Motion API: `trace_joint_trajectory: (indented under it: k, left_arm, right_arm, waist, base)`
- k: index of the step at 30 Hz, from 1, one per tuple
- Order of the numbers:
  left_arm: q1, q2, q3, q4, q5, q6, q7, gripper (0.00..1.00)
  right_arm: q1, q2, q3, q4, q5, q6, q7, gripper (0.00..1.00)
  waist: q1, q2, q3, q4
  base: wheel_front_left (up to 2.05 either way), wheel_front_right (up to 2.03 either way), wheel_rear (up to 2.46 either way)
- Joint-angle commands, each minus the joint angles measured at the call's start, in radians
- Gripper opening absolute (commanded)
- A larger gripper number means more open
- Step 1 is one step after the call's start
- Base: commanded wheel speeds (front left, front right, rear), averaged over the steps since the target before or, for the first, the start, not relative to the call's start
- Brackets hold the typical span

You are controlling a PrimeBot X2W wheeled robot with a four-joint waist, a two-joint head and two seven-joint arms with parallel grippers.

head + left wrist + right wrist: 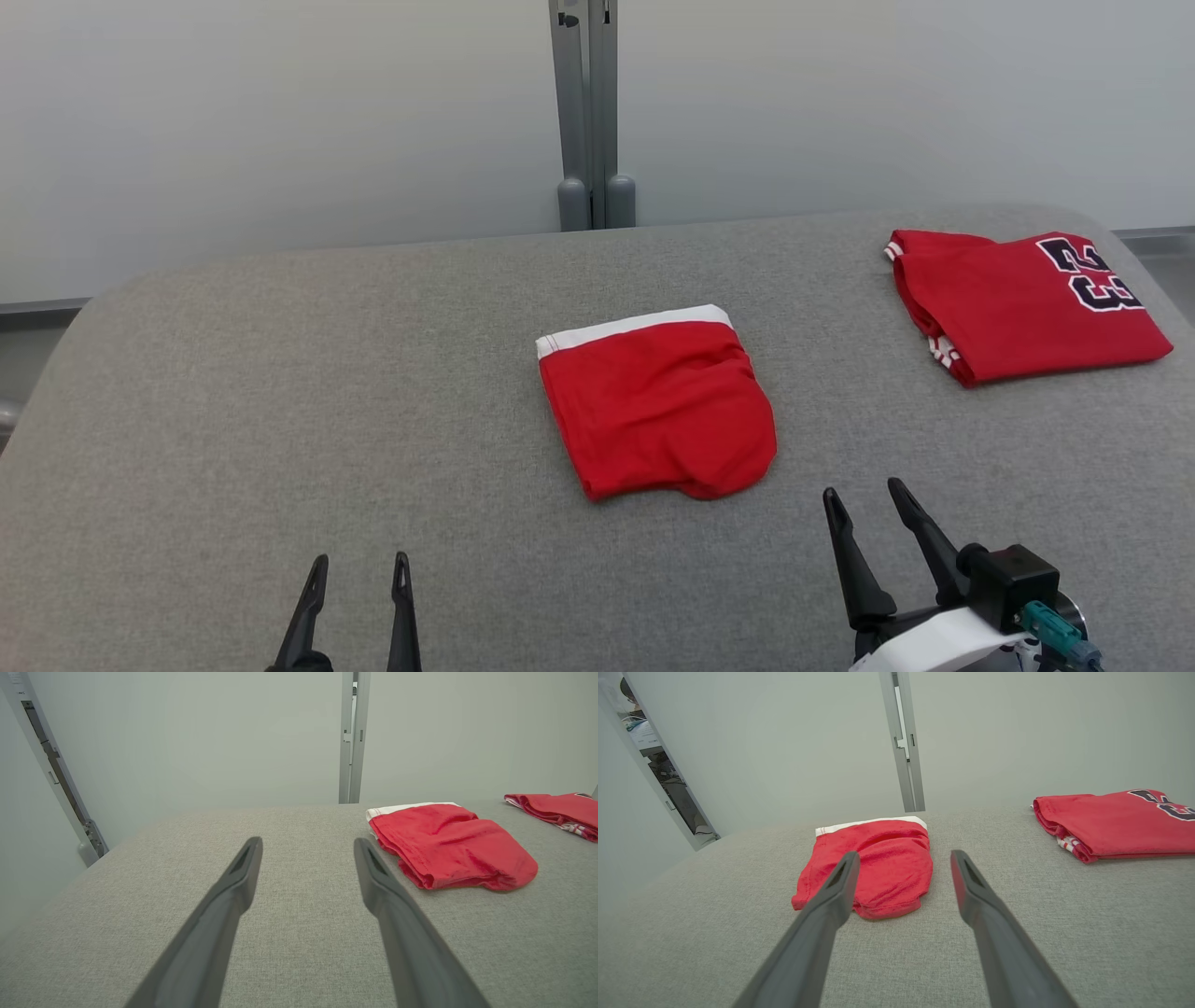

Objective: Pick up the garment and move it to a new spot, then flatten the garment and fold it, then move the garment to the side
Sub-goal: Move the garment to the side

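The red garment (653, 411) lies folded into a compact, roughly square packet near the middle of the grey fabric-covered desk (280, 420). Its white waistband (635, 327) runs along the far edge, and the near edge is rounded and slightly puffed, with a soft ridge across the top layer. In the left wrist view the garment (453, 844) sits to the right of the fingers, its stacked layers showing along the side that faces them. In the right wrist view it (878, 877) lies straight ahead, partly behind the left-hand finger in the picture.

The right pincer (864, 489) hovers at the lower right of the head view, near the garment's near right corner but apart from it. Its two dark fingers are spread wide with nothing between them, and the same spread shows from its own wrist camera (904, 855). The left pincer (360, 560) rises from the lower left, well apart from the garment, also released and empty; from its wrist (308, 842) only bare grey cloth lies between the fingers.

A second folded piece, a red jersey (1018, 308) with a dark, white-edged number and striped trim, rests at the far right of the desk, well apart from the garment. Behind the desk a grey metal post (588, 112) stands against a pale wall (280, 121).
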Motion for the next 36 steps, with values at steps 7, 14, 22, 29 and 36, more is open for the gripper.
trace_joint_trajectory:
  k: [7,14,22,29,36]
  left_arm:
    - [-0.04,0.002,-0.013,0.0,0.002,-0.003,0.0,1.0]
    - [-0.067,0.002,-0.038,0.002,0.011,-0.008,0.0,1.0]
    - [-0.121,0.002,-0.068,-0.01,0.004,-0.005,0.0,1.0]
    - [-0.212,0.002,-0.11,-0.017,-0.007,-0.007,0.0,1.0]
    - [-0.296,0.002,-0.171,-0.021,-0.019,0.006,0.0,1.0]
  right_arm:
    - [-0.017,-0.011,-0.001,-0.005,-0.002,-0.001,0.0,1.0]
    - [-0.036,-0.015,-0.022,-0.007,-0.003,-0.001,0.0,1.0]
    - [-0.13,-0.055,0.015,0.012,0.029,-0.001,0.0,1.0]
    - [-0.268,-0.11,0.014,0.036,0.09,-0.001,0.0,1.0]
    - [-0.42,-0.207,0.045,0.145,0.257,-0.001,0.0,1.0]
  waist:
    - [0.0,0.0,0.044,0.026]
    - [0.0,0.0,0.084,0.057]
    - [0.0,0.0,0.176,0.077]
    - [0.0,0.0,0.303,0.101]
    - [0.0,0.0,0.409,0.136]
  base:
    - [0.0,0.0,0.0]
    - [0.0,0.0,0.0]
    - [0.0,0.0,0.0]
    - [0.0,0.0,0.0]
    - [0.0,0.0,0.0]
